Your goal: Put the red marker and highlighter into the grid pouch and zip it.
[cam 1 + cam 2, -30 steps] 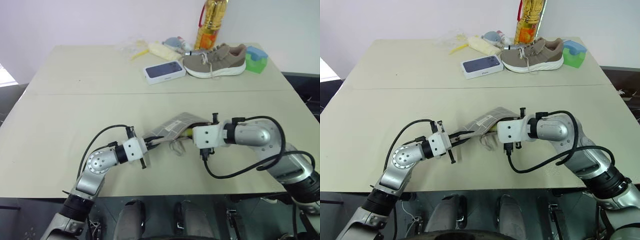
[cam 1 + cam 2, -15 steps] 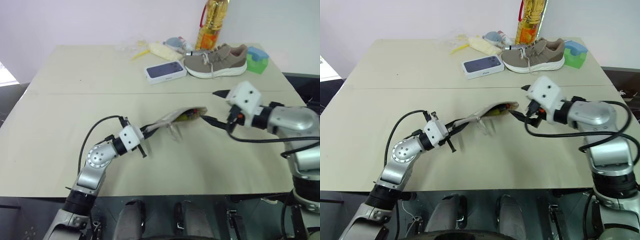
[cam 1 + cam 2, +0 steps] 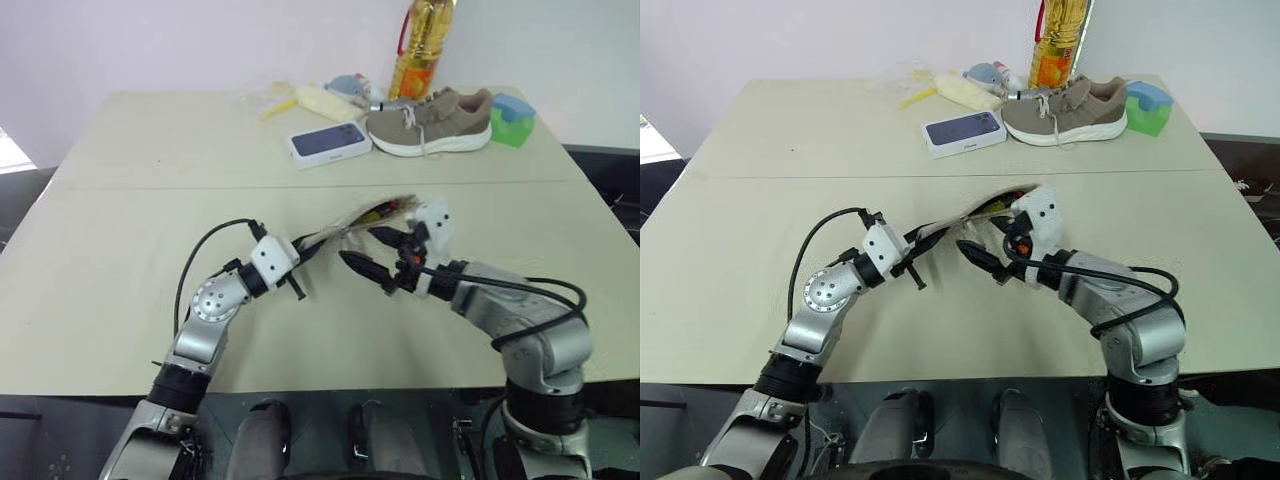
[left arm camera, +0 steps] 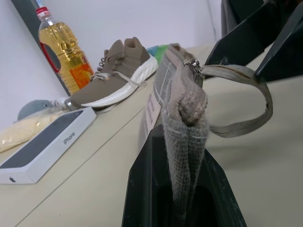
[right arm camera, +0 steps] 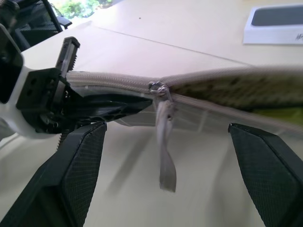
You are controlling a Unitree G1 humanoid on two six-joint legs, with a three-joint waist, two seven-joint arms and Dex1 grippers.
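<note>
The grid pouch [image 3: 345, 225] hangs off the table, tilted up towards its far end. My left gripper [image 3: 298, 252] is shut on its near corner [image 4: 185, 118]. The zipper's loop pull [image 5: 164, 158] dangles below the half-closed zip. My right gripper [image 3: 376, 254] is open, with one finger on each side of the loop and touching nothing. At the pouch's raised open mouth a streak of red, the red marker [image 3: 383, 210], shows. Beside it the yellow of the highlighter [image 5: 282, 114] shows inside.
At the table's far edge lie a blue-and-white phone box [image 3: 329, 143], a beige shoe [image 3: 432, 120], an oil bottle [image 3: 418, 48], a green-and-blue block [image 3: 513, 118] and some pale clutter [image 3: 300, 97]. The near half of the table [image 3: 110, 260] is bare.
My right gripper left the pouch's mouth, swung out to the right, then came back rolled over and open at the zipper loop. My left gripper lifted the pouch slightly forward.
</note>
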